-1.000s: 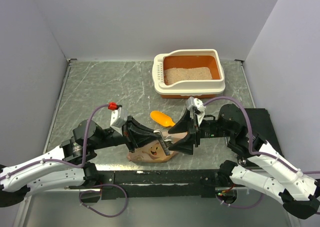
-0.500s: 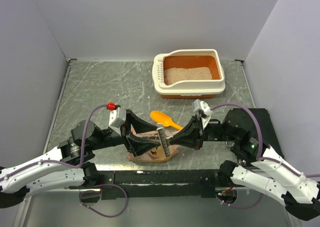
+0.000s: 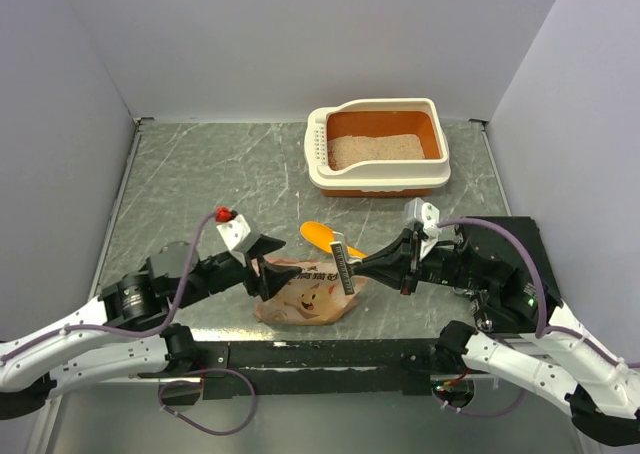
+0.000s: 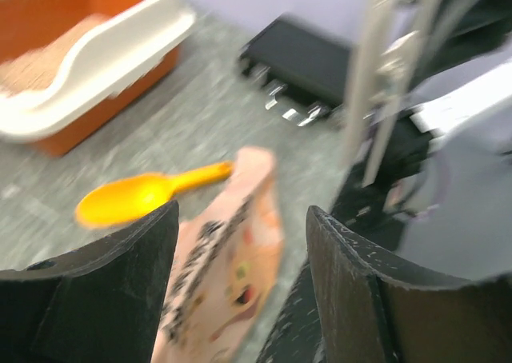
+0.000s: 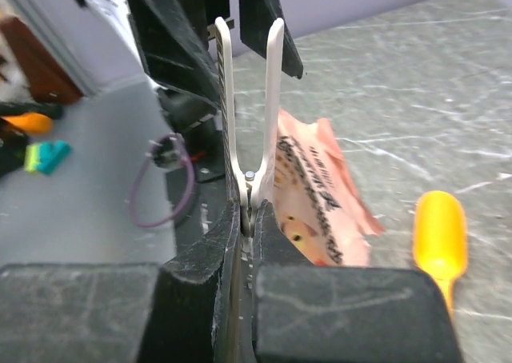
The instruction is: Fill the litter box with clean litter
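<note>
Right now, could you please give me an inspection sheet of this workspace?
Surface: grey marbled table.
Job's things: litter box at the far edge, partly filled with litter; printed litter bag lying near the arms.
Clutter: yellow-orange scoop beside the litter bag; flat black box at right.
Grippers: left gripper open by the bag; right gripper shut on a white bag clip.
Cables: purple cables along both arms, one loop at the near edge.
Surroundings: plain pale walls.
</note>
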`<act>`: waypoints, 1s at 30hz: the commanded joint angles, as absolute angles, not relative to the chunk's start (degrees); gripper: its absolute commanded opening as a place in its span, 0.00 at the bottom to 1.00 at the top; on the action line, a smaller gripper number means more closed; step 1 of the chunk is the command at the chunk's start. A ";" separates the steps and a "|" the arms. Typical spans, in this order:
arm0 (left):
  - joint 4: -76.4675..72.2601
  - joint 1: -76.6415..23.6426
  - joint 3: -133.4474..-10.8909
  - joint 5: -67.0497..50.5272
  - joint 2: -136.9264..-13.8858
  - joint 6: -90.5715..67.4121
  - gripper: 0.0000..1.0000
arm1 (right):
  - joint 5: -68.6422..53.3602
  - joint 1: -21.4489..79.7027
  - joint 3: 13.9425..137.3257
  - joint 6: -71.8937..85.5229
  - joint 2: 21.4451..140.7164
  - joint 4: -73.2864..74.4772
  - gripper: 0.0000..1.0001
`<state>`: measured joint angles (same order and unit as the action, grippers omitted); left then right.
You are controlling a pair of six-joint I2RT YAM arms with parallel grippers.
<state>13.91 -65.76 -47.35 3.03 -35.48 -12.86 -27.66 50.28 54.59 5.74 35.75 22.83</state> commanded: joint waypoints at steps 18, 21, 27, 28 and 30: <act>29.35 -65.57 -49.40 12.40 -50.28 -0.70 0.71 | -32.43 43.51 49.13 0.62 37.27 22.06 0.00; 29.27 -64.52 -48.17 9.07 -49.13 -0.62 0.72 | -33.92 42.19 48.17 0.97 37.35 21.18 0.00; 27.95 -61.96 -46.41 5.80 -49.83 1.49 0.72 | -36.03 40.34 47.29 1.76 37.62 19.60 0.00; 28.04 -62.05 -46.58 5.89 -50.18 1.67 0.71 | -36.38 40.34 46.85 1.84 37.44 19.34 0.00; 27.86 -61.61 -46.32 5.89 -51.59 1.93 0.69 | -36.82 39.99 46.32 2.37 37.00 18.20 0.00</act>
